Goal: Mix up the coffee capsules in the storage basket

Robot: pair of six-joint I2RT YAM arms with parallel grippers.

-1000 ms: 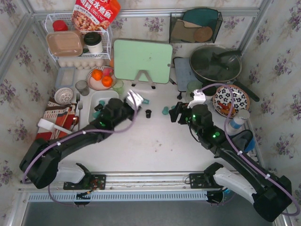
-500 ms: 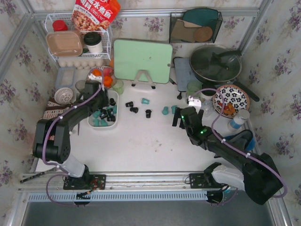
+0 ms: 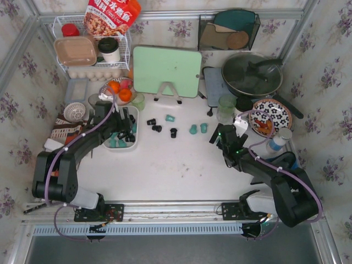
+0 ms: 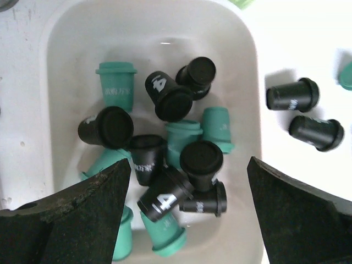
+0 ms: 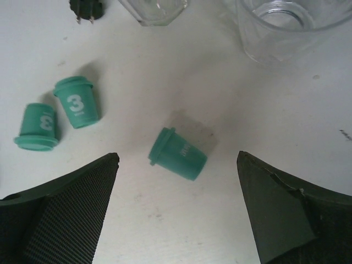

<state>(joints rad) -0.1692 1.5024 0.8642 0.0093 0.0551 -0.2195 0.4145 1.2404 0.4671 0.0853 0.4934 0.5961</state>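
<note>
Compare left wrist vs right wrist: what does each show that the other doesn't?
Left wrist only: the storage basket holding a jumble of black and teal coffee capsules, plus two black capsules lying on the table just outside its wall. Right wrist only: three loose teal capsules on the table, one marked 3, and two clear glass bases at the top edge. Both: the white table, and an open gripper holding nothing, left gripper and right gripper.
</note>
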